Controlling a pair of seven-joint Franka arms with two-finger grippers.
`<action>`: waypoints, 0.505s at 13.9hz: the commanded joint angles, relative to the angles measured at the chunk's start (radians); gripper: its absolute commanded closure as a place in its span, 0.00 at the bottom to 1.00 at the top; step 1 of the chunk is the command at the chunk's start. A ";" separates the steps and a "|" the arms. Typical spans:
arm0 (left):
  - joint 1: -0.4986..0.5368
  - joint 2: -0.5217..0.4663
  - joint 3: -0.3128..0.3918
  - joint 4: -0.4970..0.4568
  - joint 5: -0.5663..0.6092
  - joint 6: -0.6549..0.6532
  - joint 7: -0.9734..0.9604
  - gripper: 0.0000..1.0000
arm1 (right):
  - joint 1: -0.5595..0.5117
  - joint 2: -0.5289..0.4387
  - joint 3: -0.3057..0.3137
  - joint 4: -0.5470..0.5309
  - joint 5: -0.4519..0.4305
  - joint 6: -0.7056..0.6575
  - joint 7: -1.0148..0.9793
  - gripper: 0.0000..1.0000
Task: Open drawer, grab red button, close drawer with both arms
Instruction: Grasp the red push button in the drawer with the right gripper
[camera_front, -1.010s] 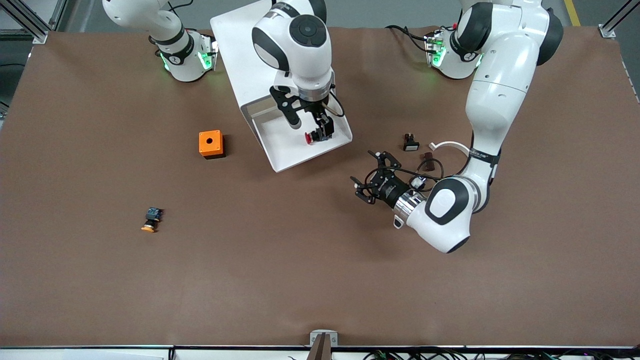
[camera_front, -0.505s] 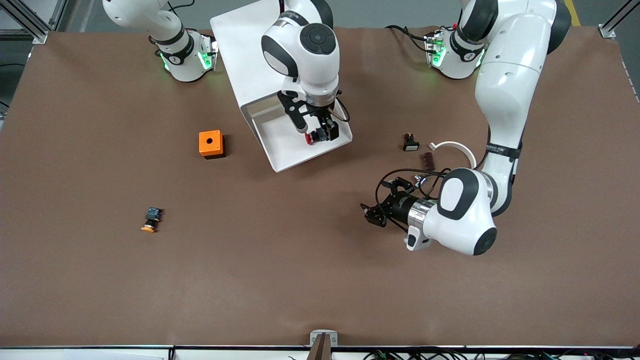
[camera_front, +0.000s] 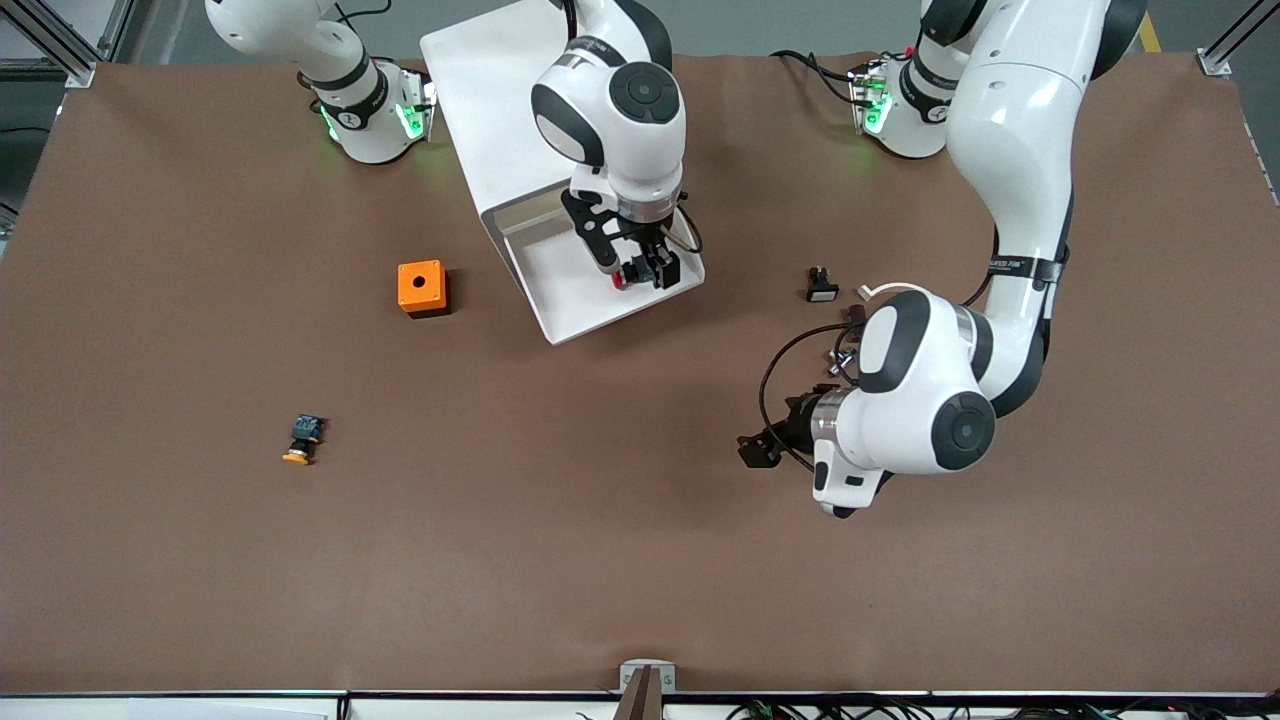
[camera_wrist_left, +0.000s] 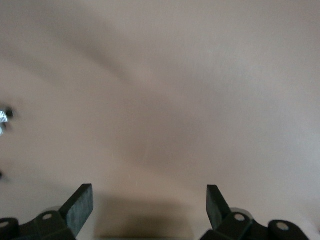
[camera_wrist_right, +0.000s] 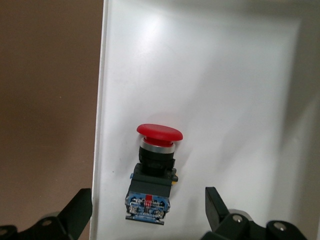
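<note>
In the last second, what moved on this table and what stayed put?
The left gripper swung nearer the front camera over bare table, away from the small parts, open and empty. The right gripper shifted slightly over the open drawer, open around the red button lying there. The drawer, orange cube and yellow-capped button stayed put.

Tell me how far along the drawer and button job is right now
Done: the drawer is pulled out of its cabinet. In hand: the right gripper is over the drawer with open fingers on either side of the red button, which lies on the drawer floor, not yet gripped. The left gripper waits, open, over bare table. Left: grasp the button, lift it out, close the drawer.
</note>
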 joint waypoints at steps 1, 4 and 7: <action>-0.050 -0.026 0.008 -0.026 0.114 0.056 0.016 0.01 | 0.015 0.016 -0.011 0.026 -0.014 -0.006 0.026 0.00; -0.062 -0.050 0.008 -0.026 0.160 0.071 0.014 0.01 | 0.015 0.022 -0.011 0.028 -0.014 -0.006 0.026 0.00; -0.075 -0.066 0.010 -0.026 0.186 0.085 -0.001 0.01 | 0.021 0.029 -0.009 0.028 -0.013 -0.006 0.026 0.00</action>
